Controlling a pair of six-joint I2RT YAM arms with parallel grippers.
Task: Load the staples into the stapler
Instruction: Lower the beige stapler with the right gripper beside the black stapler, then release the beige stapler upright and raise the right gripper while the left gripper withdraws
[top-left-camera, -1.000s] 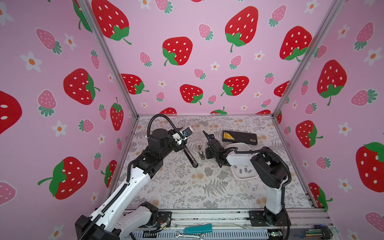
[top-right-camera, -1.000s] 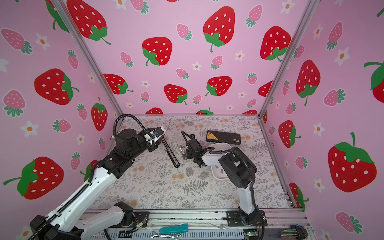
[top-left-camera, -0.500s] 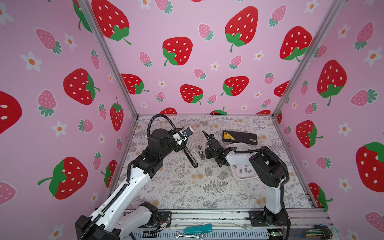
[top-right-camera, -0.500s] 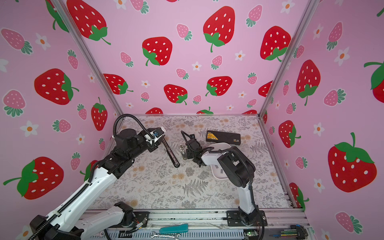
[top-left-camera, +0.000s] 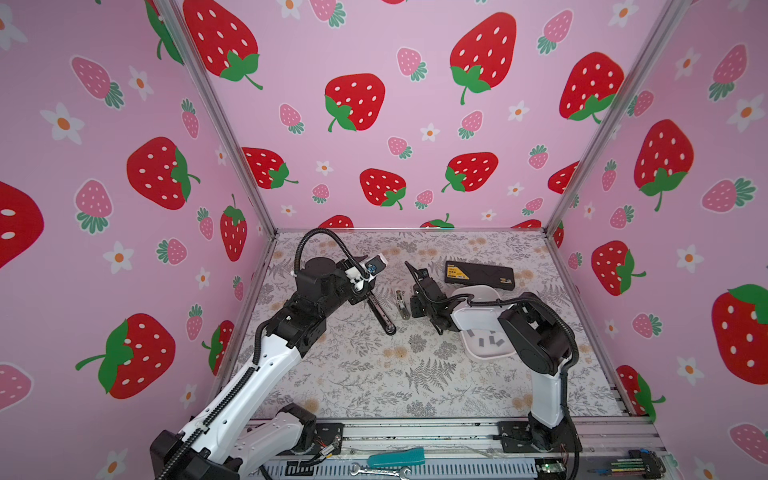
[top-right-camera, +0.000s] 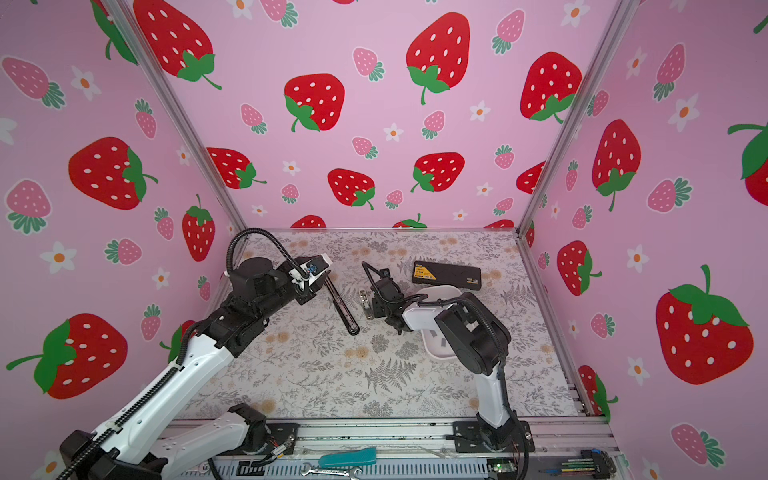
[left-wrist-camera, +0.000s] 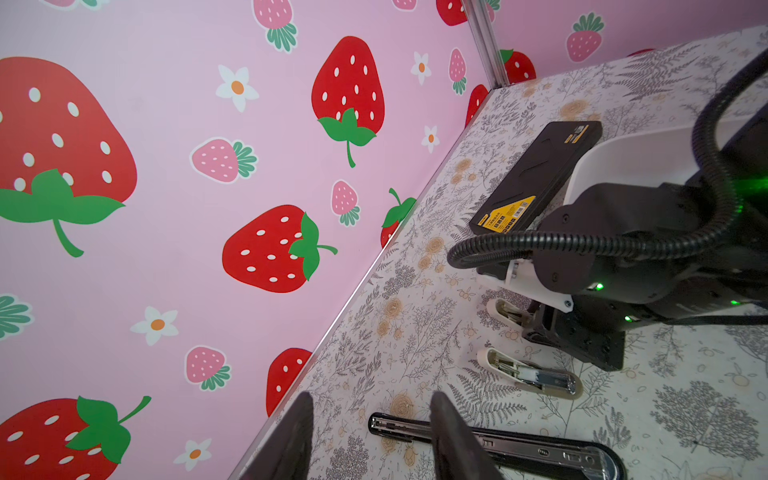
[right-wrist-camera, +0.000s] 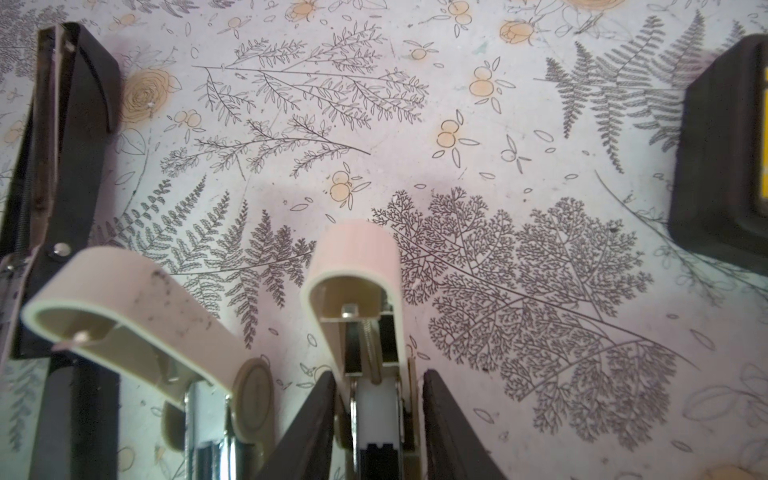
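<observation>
Staples (top-left-camera: 491, 340): several short grey metal strips, loose in a shallow white plastic tray (top-left-camera: 482, 356) on the right of the floral-print table (top-left-camera: 374, 374), partly under the right arm. Both top views agree, and neither gripper has any. In both top views a small cream plastic stapler (top-left-camera: 401, 305) lies opened mid-table. Just left of it is a long black metal stapler (top-left-camera: 380, 311), also opened out. A flat black box with a yellow label (top-left-camera: 482, 275) lies behind the tray. The right gripper (top-left-camera: 411, 309) is down at the cream stapler, and the left gripper (top-left-camera: 365, 291) sits at the far end of the black one. Left wrist view: left gripper (left-wrist-camera: 372, 405) jaws part-open, one end of the black stapler showing between them, nothing held. One finger (left-wrist-camera: 453, 440) crosses in front of the black stapler; contact cannot be told. Two cream arms show here, one flat on the table with its metal channel up, one raised at the right gripper. Right wrist view: right gripper (right-wrist-camera: 378, 374) jaws narrowly apart, straddling the raised cream arm with its spring and white pusher. The fingers sit close on both sides, but whether they press it cannot be told. The second cream arm splays off beside it.
</observation>
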